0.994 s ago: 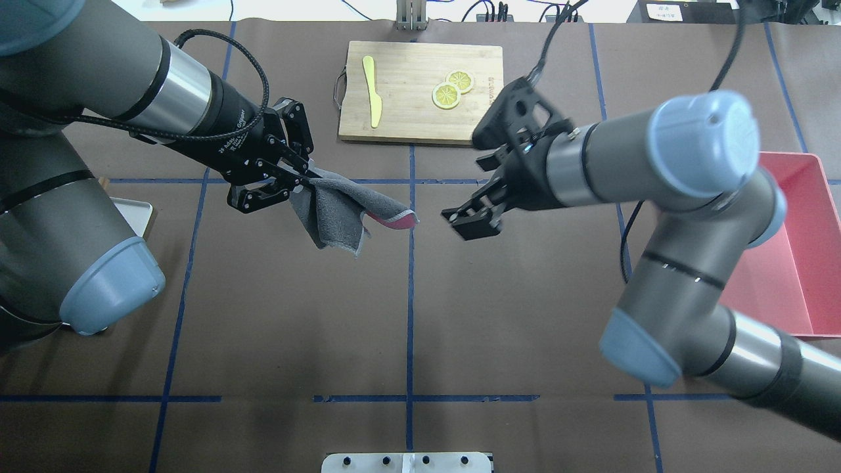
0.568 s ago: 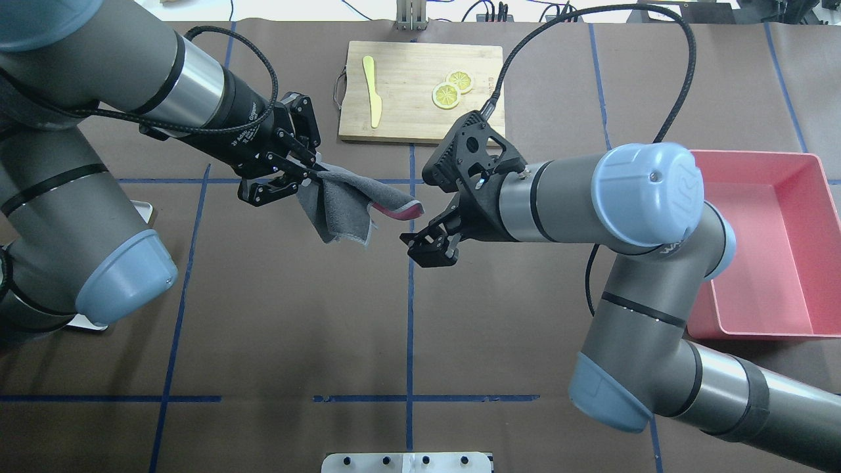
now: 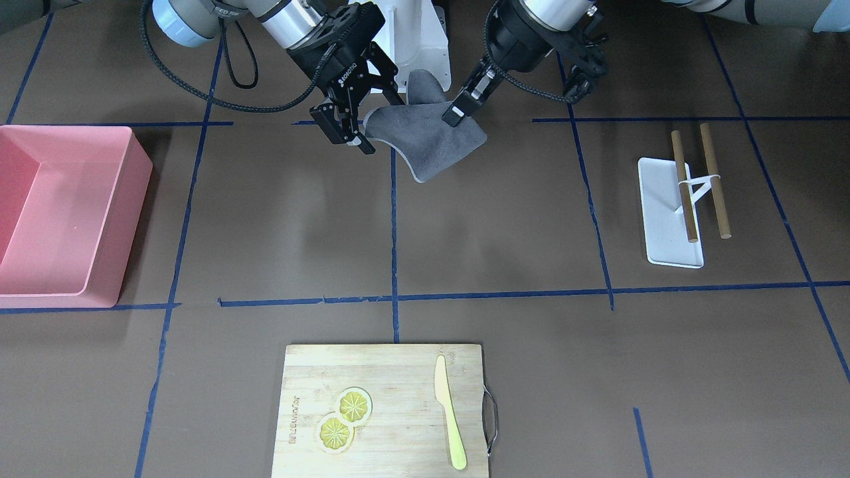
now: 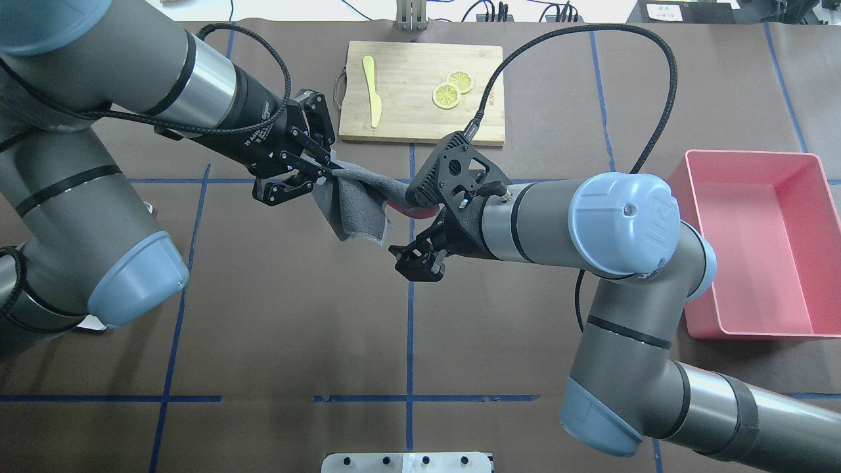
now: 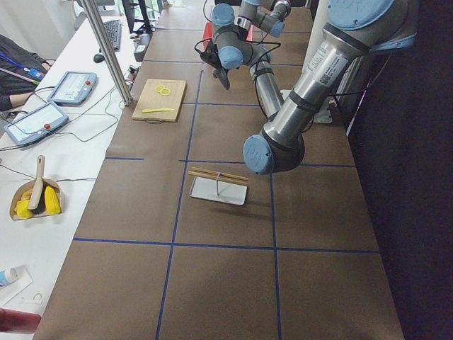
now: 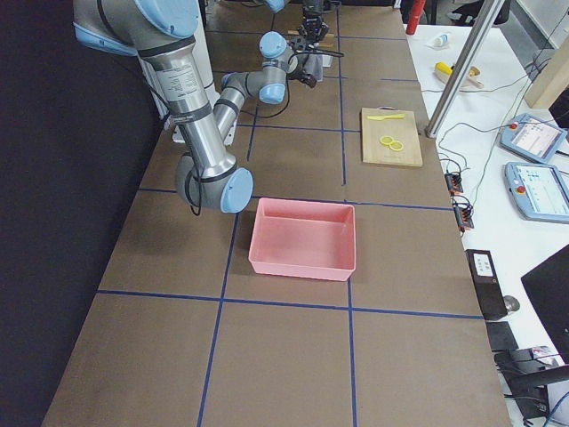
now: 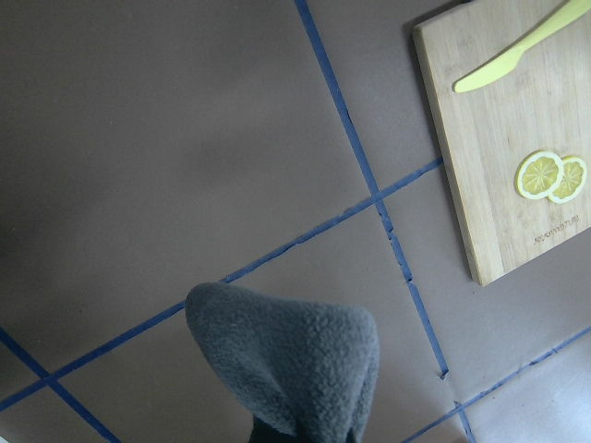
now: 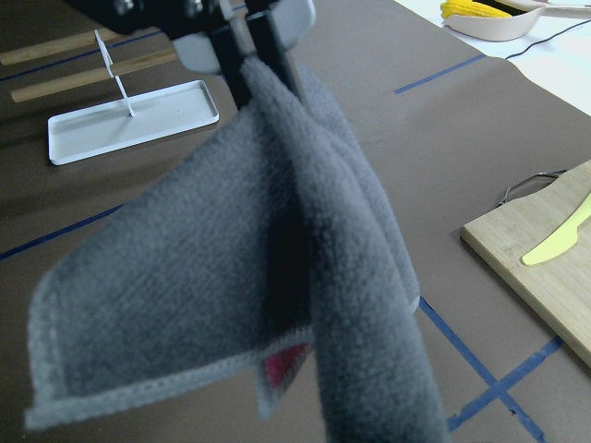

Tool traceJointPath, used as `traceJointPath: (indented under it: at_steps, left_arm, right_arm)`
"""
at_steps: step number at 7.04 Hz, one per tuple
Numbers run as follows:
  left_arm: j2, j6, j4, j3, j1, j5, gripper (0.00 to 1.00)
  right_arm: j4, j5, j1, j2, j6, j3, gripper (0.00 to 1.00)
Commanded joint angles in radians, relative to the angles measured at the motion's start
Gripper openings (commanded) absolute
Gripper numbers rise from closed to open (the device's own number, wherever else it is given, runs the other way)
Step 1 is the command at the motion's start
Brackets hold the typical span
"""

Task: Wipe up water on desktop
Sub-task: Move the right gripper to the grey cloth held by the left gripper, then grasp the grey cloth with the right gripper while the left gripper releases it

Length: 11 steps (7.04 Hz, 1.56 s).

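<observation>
The desktop [image 4: 282, 315] is dark brown with blue tape lines; I see no water on it. My left gripper [image 4: 326, 165] is shut on the top of a grey cloth [image 4: 351, 207], which hangs folded above the desktop with a pink underside showing. The front view shows this gripper [image 3: 458, 109] and the cloth [image 3: 425, 143]. My right gripper [image 4: 415, 261] is open, right beside the cloth's hanging edge, not closed on it; the front view shows it too [image 3: 348, 136]. The right wrist view is filled by the cloth [image 8: 231, 277], pinched at the top by the left fingers [image 8: 249, 46].
A wooden cutting board [image 4: 420, 89] with a yellow knife [image 4: 372, 98] and two lemon slices [image 4: 452, 90] lies at the far middle. A pink bin [image 4: 755, 243] stands at the right. A white stand with two wooden sticks [image 3: 671, 212] sits on my left side.
My right gripper has swung left and nearer, up to the cloth. My left gripper has carried the cloth a little to the right.
</observation>
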Motion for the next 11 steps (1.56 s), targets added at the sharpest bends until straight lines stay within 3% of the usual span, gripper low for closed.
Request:
traceJointPath:
  at_steps: [1, 2, 3, 4, 5, 8, 9, 10, 11]
  left_arm:
    - [0.0, -0.001, -0.013, -0.004, 0.025, 0.0, 0.01]
    - [0.001, -0.001, -0.044, 0.002, 0.033, 0.0, 0.02]
    - [0.003, 0.0, -0.047, 0.004, 0.039, 0.0, 0.02]
    - [0.003, 0.0, -0.047, 0.004, 0.039, 0.0, 0.02]
    - [0.004, 0.002, -0.047, 0.004, 0.039, 0.0, 0.02]
    - [0.003, 0.01, -0.05, -0.001, 0.039, 0.0, 0.07]
    - [0.007, 0.034, -0.059, -0.001, 0.039, 0.0, 0.45]
    - [0.015, 0.184, -0.064, -0.007, 0.036, 0.001, 0.99]
    - [0.026, 0.212, -0.064, -0.005, 0.036, 0.001, 1.0]
  right_arm:
    - [0.0, -0.001, -0.001, 0.0, -0.001, -0.001, 0.99]
    - [0.0, 0.0, -0.001, 0.0, -0.001, -0.001, 0.99]
    - [0.003, 0.001, -0.001, 0.0, 0.003, -0.001, 0.81]
    - [0.0, 0.025, 0.002, -0.003, 0.011, 0.008, 0.25]
    - [0.0, 0.059, 0.004, -0.008, 0.002, 0.006, 0.02]
    - [0.001, 0.078, 0.008, -0.011, 0.044, 0.008, 0.0]
    - [-0.005, 0.078, 0.01, -0.011, 0.045, 0.008, 0.0]
    - [-0.027, 0.078, 0.008, -0.013, 0.045, 0.006, 0.0]
    - [-0.088, 0.078, 0.01, -0.006, 0.045, 0.008, 0.0]
